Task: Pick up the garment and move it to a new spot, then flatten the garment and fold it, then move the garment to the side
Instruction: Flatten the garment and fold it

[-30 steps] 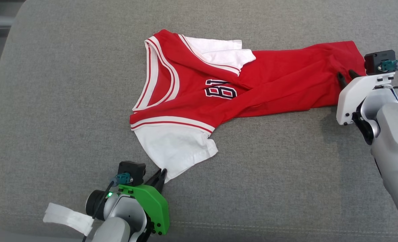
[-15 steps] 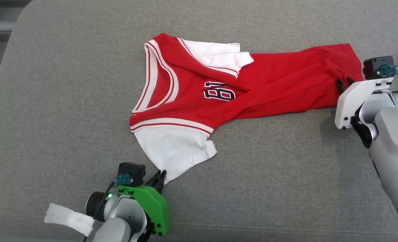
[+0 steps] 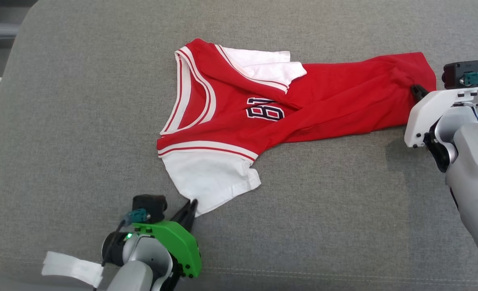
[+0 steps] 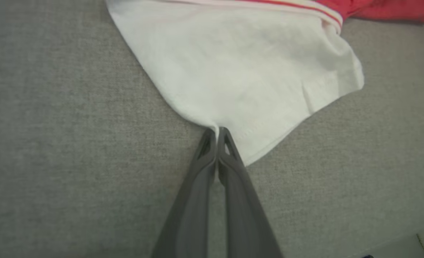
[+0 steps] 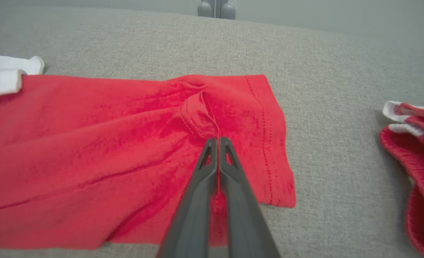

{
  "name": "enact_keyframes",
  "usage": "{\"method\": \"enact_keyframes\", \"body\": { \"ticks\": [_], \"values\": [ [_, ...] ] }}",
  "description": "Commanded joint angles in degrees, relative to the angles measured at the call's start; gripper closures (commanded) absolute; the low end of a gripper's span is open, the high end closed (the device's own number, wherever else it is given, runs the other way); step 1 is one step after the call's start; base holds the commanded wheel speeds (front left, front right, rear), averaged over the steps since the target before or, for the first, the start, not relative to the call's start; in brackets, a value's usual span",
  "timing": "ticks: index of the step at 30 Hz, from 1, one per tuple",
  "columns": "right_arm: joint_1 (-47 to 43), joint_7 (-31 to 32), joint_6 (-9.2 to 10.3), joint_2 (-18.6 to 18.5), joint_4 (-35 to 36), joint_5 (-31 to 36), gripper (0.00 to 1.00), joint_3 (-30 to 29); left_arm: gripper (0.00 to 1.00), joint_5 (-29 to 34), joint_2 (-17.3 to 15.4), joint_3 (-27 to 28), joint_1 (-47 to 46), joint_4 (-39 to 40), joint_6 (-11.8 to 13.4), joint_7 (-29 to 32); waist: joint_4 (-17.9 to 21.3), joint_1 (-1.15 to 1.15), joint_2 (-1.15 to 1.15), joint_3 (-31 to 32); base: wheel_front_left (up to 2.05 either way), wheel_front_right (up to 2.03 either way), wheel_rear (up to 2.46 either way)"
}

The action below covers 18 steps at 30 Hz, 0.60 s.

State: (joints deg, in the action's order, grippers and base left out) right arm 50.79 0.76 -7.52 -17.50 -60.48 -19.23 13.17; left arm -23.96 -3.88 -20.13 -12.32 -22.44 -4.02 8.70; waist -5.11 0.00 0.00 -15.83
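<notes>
Cushion (image 3: 61, 121): grey, coarse woven upholstery; broad and flat, with a rounded far-left corner and a stitched seam along the near edge.
Jersey (image 3: 335, 101): soft red knit, lying rumpled on the middle of the cushion, with diagonal folds across the body. White-and-red striped trim rims the V neck and armholes. Dark numerals edged in white sit on the chest.
Axis: the jersey's long axis runs side to side in the head view. The neck points toward the robot's left, the straight stitched hem toward its right.
Near sleeve (image 3: 210, 178): plain white and smooth, a wedge narrowing toward the robot.
Far sleeve (image 3: 271, 66): white, doubled over on itself against the red body.
Cloth (image 5: 418, 161): red with white ribbed edges, bunched up, on the cushion apart from the jersey's hem.
Left gripper (image 4: 217, 130): dark tapered fingers pressed together, nipping the tip of the near sleeve at its hem.
Right gripper (image 5: 218, 139): fingers closed flat against each other on a puckered ridge of red fabric just inside the hem.
</notes>
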Motion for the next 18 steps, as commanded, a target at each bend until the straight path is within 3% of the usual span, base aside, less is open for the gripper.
{"method": "enact_keyframes", "body": {
  "ticks": [1, 10, 18],
  "values": [
    [0.1, -0.5, 0.07, 0.1, 0.7, -1.1, 1.00, -0.2, 1.00, -1.0, -0.2, 1.1, -0.2, 0.5, 0.1, -0.9, 0.0, 0.00, 0.00, 0.5, 0.00, 0.00, 0.00],
    [-2.3, 0.0, 0.07, -0.5, 7.3, -11.1, 1.00, -0.8, 1.00, -7.5, 0.2, 6.2, -1.9, 8.7, -0.4, -5.6, 0.6, 0.00, 0.00, 3.6, 0.00, 0.00, 0.00],
    [-1.3, 0.2, 0.06, -0.3, 12.0, -17.0, 1.00, -3.0, 1.00, -14.3, 0.6, 9.5, -7.1, 14.3, -0.5, -5.9, 1.8, 0.00, 0.00, 3.2, 0.00, 0.00, 0.00]
  ]
}}
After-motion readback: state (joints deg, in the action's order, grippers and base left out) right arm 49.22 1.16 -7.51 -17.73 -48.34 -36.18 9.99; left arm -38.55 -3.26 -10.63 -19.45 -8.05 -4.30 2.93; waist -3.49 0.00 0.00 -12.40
